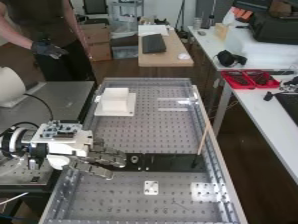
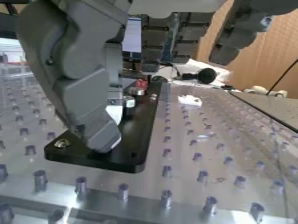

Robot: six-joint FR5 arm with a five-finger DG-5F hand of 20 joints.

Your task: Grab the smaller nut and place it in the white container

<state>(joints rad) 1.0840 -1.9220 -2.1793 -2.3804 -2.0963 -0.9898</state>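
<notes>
At the lower left of the high view, the hand (image 1: 106, 158) hung low over the black bar (image 1: 166, 163); whether it was wide, narrow or holding anything, I couldn't tell. I couldn't make out exactly where the smaller nut was either, most likely under that hand. So a blind grasp might well have closed on the wrong part, or tipped the nut away. Further up, left of centre, stood the white container (image 1: 115, 102). Just beside the hand, to its right, the bearing (image 1: 134, 159) risked a knock from any sideways drift.
</notes>
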